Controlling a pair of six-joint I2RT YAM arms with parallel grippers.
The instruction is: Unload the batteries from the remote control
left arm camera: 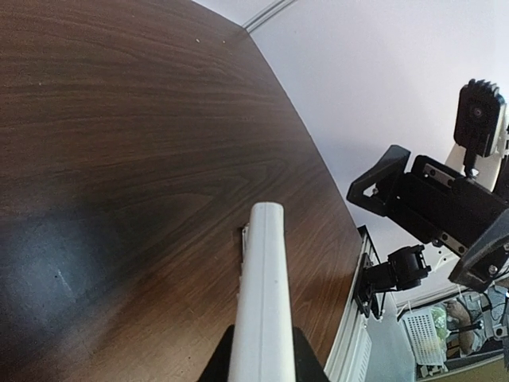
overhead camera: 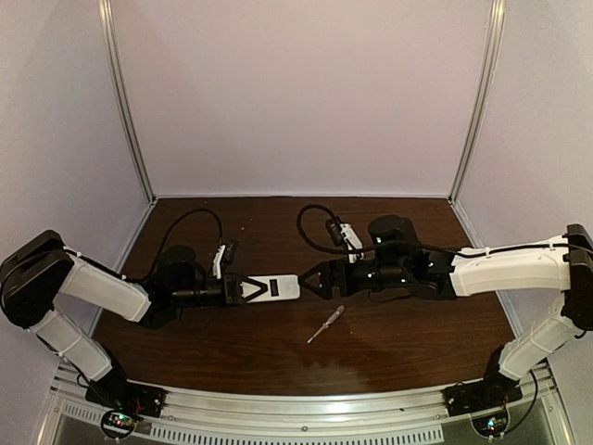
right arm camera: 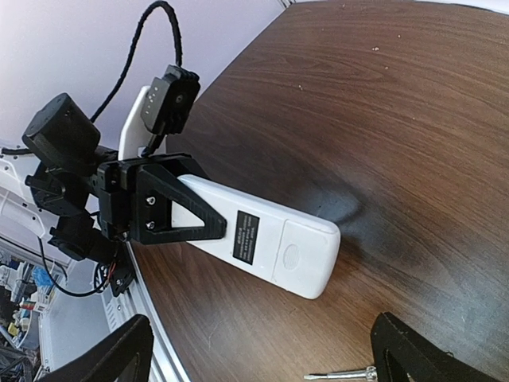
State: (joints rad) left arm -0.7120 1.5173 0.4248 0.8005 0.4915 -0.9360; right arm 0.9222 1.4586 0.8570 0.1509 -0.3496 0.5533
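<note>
My left gripper (overhead camera: 255, 288) is shut on one end of the white remote control (overhead camera: 281, 286) and holds it just above the table, pointing right. In the right wrist view the remote control (right arm camera: 274, 239) shows its plain back with a black label and a closed battery cover (right arm camera: 304, 253). The batteries are hidden. In the left wrist view the remote control (left arm camera: 262, 294) appears edge-on between my left gripper's (left arm camera: 264, 354) jaws. My right gripper (overhead camera: 309, 281) stands wide open just off the remote's free end, with nothing between its fingers (right arm camera: 409, 350).
A slim silvery screwdriver (overhead camera: 326, 324) lies on the brown table (overhead camera: 408, 343) in front of the grippers, also low in the right wrist view as the screwdriver (right arm camera: 342, 373). White walls enclose the table, and a metal rail (overhead camera: 306, 408) runs along its near edge.
</note>
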